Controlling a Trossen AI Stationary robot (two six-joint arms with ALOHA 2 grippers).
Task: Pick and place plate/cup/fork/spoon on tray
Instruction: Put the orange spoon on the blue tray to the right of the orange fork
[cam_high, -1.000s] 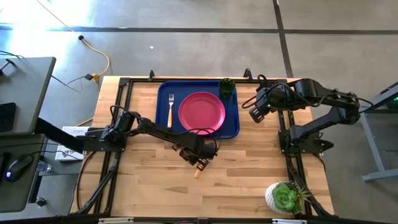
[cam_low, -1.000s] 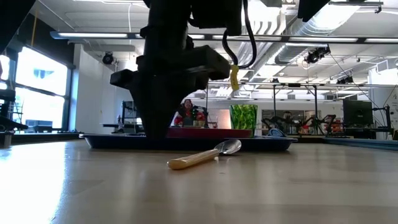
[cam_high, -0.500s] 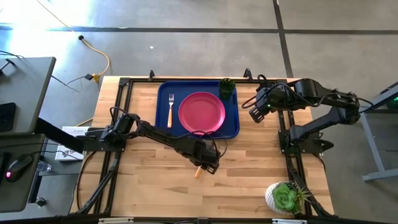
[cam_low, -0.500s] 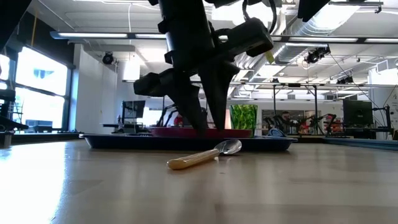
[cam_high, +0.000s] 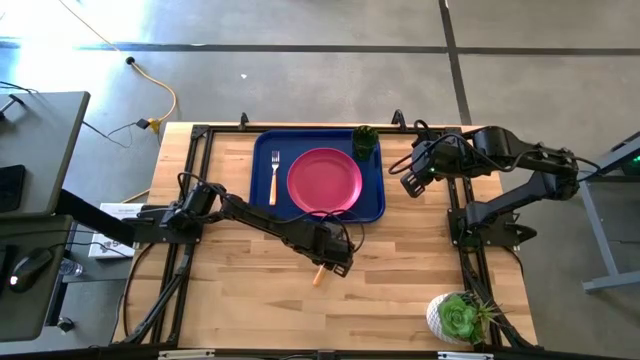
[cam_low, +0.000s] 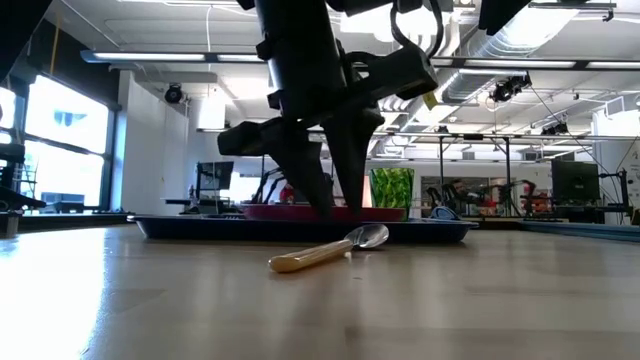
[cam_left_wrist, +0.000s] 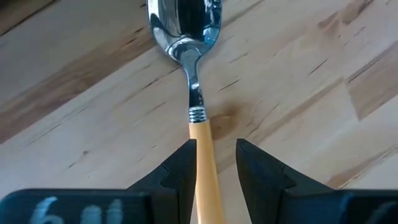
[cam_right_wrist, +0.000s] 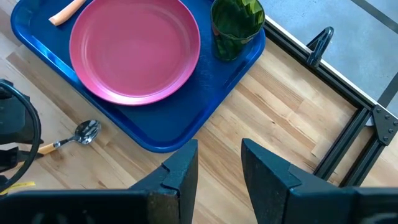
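- The spoon (cam_left_wrist: 198, 118) lies flat on the wooden surface (cam_high: 400, 290), just in front of the blue tray (cam_high: 262, 160) and not yet on it.
- The left gripper (cam_left_wrist: 215, 163) is right over the spoon's orange handle. Its two fingers (cam_left_wrist: 181, 168) are apart, one on each side of the handle, and they do not squeeze it.
- The handle runs straight out between the fingers, with the shiny bowl at the far end, away from the gripper. So the spoon's long line crosses the gap the right way for a pinch.
- In the low view the finger tips reach down close to the surface, behind the spoon, which rests on the wood.
- The left arm is much nearer to the spoon. I think it only needs to close on the handle and lift.
- The right gripper (cam_right_wrist: 219, 163) waits off to the side, past the tray's right edge, with its fingers apart and holding nothing.
- The plate (cam_high: 324, 181), the fork (cam_high: 274, 176) and the green cup (cam_high: 365, 142) already sit on the tray.
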